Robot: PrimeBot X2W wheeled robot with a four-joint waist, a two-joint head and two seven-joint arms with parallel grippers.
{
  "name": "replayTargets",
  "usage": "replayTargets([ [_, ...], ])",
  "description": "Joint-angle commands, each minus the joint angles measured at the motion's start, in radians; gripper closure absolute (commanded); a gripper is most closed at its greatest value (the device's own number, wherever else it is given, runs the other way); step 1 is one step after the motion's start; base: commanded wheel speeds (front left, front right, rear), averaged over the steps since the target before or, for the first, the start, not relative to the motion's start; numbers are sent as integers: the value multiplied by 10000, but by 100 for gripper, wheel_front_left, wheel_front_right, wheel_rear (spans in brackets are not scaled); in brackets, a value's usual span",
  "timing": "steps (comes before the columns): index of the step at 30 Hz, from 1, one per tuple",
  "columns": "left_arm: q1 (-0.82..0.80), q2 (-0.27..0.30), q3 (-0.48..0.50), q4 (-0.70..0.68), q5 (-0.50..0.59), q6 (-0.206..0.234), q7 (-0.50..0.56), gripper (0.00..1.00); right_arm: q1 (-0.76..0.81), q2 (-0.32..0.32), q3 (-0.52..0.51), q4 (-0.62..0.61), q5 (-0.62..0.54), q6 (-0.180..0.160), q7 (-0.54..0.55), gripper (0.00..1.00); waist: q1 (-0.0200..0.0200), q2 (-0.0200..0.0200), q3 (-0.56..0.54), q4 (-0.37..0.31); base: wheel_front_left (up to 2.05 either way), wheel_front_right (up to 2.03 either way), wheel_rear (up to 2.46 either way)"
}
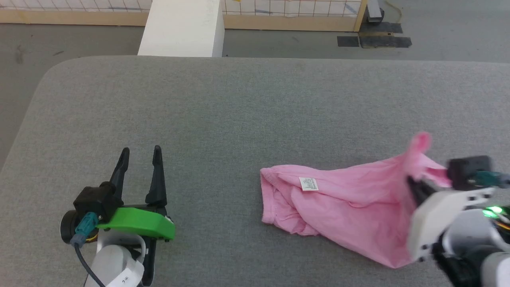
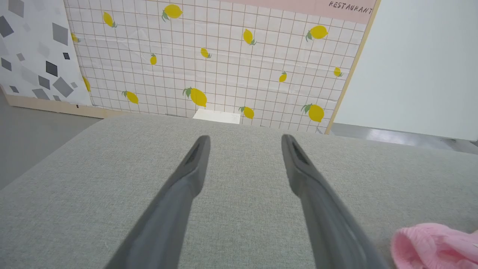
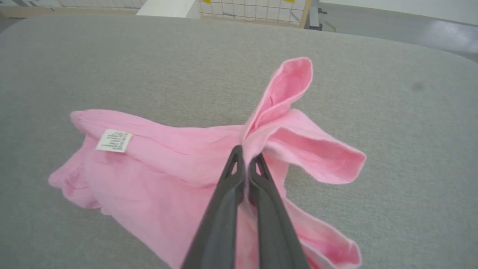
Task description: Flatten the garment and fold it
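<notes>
The garment [image 1: 342,203], light pink with a small white label [image 1: 308,183], lies crumpled on the grey table's right half. My right gripper [image 3: 246,155] is shut on a pinched fold of the garment [image 3: 179,149], lifting its right end so two flaps stick up. In the head view the right gripper [image 1: 414,183] sits at the cloth's right end. My left gripper [image 1: 141,153] rests open over bare table at the lower left, well apart from the cloth. Its fingers [image 2: 194,168] stand wide, with a corner of the garment [image 2: 433,244] at the lower right.
The grey padded table [image 1: 223,111] spreads wide, with a rounded far-left corner. Beyond it stand a white block [image 1: 183,28], a low wooden-framed tiled panel [image 1: 295,10] and dark floor mats [image 1: 374,38]. A lemon-patterned wall [image 2: 224,56] faces the left wrist.
</notes>
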Motion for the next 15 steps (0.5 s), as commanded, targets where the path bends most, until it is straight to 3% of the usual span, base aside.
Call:
replayTargets([
  [1,22,-32,16,38,96,-52,-47,0,-1,-2,492,-292,-48,-13,223,100,0,0,-3,42,0,0,0],
  [7,-96,-87,-43,85,71,-113,-47,0,-811,-526,2929,-333,85,-13,1084,100,0,0,86,196,0,0,0],
  [15,-285,-137,-121,155,30,-169,-47,0,-2611,-741,5561,1949,639,-13,1295,100,0,0,399,459,0,0,0],
])
